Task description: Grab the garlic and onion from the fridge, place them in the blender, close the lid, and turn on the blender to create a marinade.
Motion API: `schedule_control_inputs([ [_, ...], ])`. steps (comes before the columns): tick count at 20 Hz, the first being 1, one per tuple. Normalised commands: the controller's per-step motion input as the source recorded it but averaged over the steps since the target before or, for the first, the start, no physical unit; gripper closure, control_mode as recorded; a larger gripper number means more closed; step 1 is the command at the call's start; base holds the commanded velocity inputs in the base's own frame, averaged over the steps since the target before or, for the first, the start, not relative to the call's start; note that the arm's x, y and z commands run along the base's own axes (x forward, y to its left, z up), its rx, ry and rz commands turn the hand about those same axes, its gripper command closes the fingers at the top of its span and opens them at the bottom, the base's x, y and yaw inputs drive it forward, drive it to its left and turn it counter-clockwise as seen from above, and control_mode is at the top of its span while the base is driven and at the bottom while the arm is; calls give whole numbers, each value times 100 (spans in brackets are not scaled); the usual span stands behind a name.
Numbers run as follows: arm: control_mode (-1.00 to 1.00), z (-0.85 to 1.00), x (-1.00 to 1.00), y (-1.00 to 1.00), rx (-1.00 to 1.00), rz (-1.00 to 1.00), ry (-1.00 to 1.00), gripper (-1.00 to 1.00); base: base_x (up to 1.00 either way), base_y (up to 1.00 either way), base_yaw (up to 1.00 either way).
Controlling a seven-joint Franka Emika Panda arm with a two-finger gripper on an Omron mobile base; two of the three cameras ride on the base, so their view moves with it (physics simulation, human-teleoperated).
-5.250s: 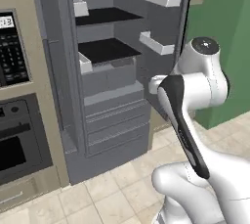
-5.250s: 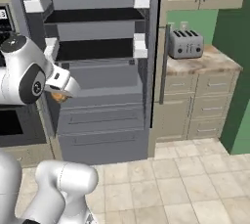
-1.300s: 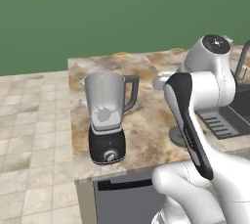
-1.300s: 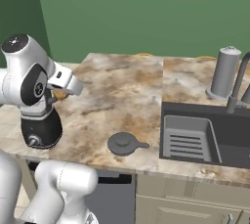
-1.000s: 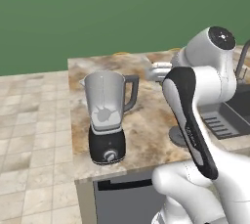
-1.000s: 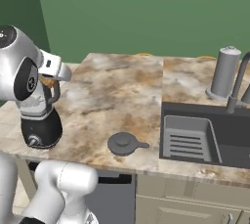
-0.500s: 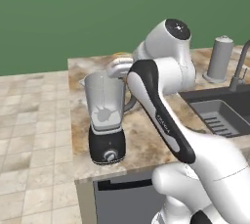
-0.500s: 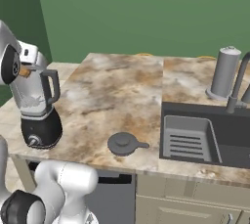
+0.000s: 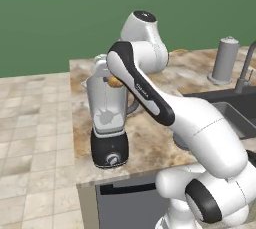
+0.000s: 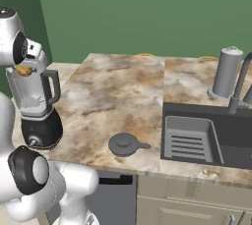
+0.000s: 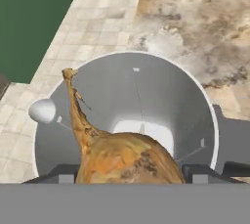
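A brown-skinned onion (image 11: 122,157) with a dry stalk sits between my fingers, and the gripper (image 11: 129,171) is shut on it. The onion (image 9: 115,81) hangs right over the open mouth of the blender (image 9: 107,123), a clear jar on a black base with a knob. From the right, the gripper (image 10: 24,69) is at the jar's rim with the onion (image 10: 23,70) in it. No garlic shows inside the jar. The dark round lid (image 10: 124,143) lies on the counter to the blender's right. The fridge is out of view.
A tall steel cylinder (image 10: 226,71) stands at the back right beside the faucet (image 10: 238,84) and the dark sink (image 10: 197,138). The blender (image 10: 34,106) stands near the counter's left front corner. Marbled counter (image 10: 118,91) stretches between blender and sink.
Over the last second the arm swung left across the counter with the onion, from beside the blender to directly above its jar. Earlier still, the base stood at the fridge.
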Motion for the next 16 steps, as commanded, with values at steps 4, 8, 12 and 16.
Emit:
schedule_control_inputs([
  [4, -100, -59, 24, 39, -11, 1, 11, 100, 0, 0, 0],
  [8, -100, -57, 19, 12, -7, 2, 2, 100, 0, 0, 0],
  [12, -100, -46, -3, 0, -2, 5, -3, 100, 0, 0, 0],
  [16, -100, 0, 52, 28, 0, 5, -5, 100, 0, 0, 0],
])
